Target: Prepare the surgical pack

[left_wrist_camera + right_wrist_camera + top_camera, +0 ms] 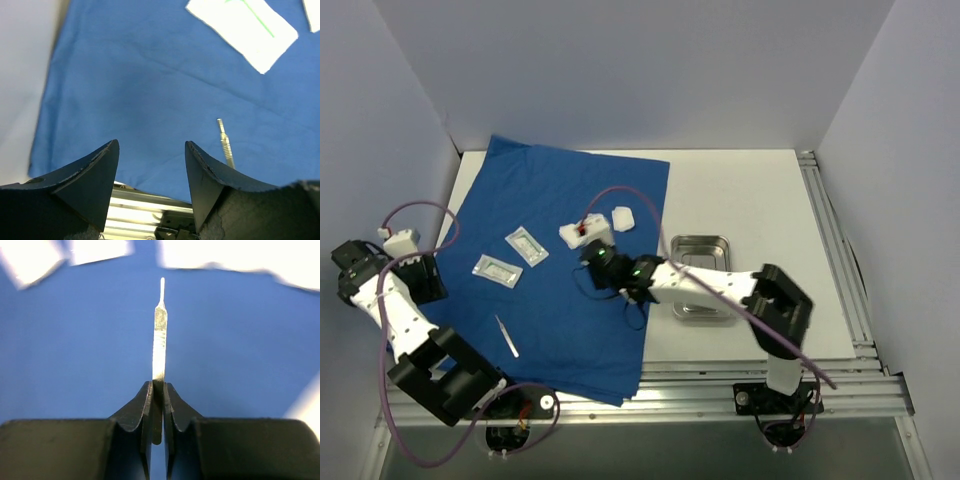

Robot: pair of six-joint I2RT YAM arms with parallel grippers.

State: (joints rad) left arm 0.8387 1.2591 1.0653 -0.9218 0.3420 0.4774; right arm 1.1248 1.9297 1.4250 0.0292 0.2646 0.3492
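Observation:
The royal-blue cloth (570,300) lies spread flat on the table. On it are two flat packets (527,246) (496,269), three white gauze pads (623,217) (570,234) and a thin metal instrument (507,336). The steel tray (705,248) stands on the bare table right of the cloth, partly hidden by the right arm. My right gripper (592,250) (158,385) is over the cloth's middle, shut on a second thin metal instrument (159,335). My left gripper (425,280) (152,145) is open and empty over the cloth's left edge; the lying instrument (225,142) is to its right.
White walls close in the table at the back and on both sides. A metal rail (840,260) runs along the right edge and another along the near edge (720,375). A purple cable (640,195) loops from the right arm above the cloth.

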